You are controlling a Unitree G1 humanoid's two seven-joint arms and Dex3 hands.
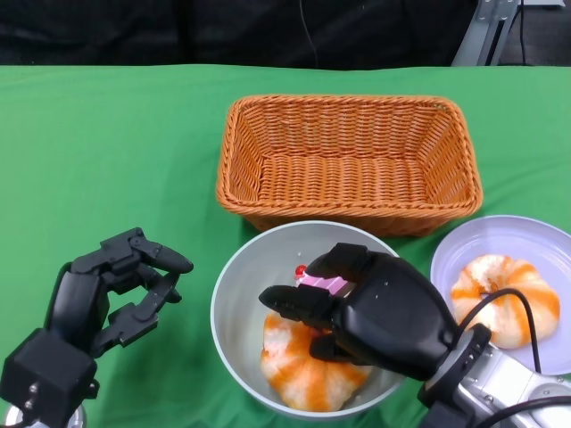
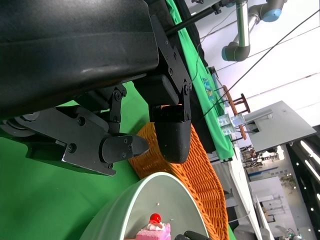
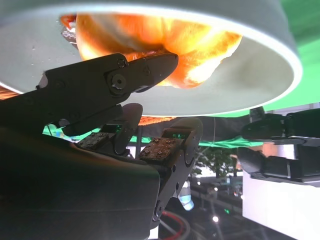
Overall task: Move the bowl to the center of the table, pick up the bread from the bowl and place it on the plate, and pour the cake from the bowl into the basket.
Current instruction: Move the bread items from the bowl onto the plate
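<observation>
The bread (image 1: 308, 370) lies in the pale bowl (image 1: 234, 308) beside a small pink cake (image 1: 312, 278), just before the wicker basket (image 1: 348, 160); a second bread already sits on the plate (image 1: 544, 357). It looks light, soft and easily dented, so I judge a gentle hold across its flanks best. The right hand (image 1: 357, 312) hovers over it, fingers apart, gripping nothing; the left hand (image 1: 111, 290) hangs closed and empty. Green cloth (image 1: 107, 152) covers the table; dim clutter lies beyond
</observation>
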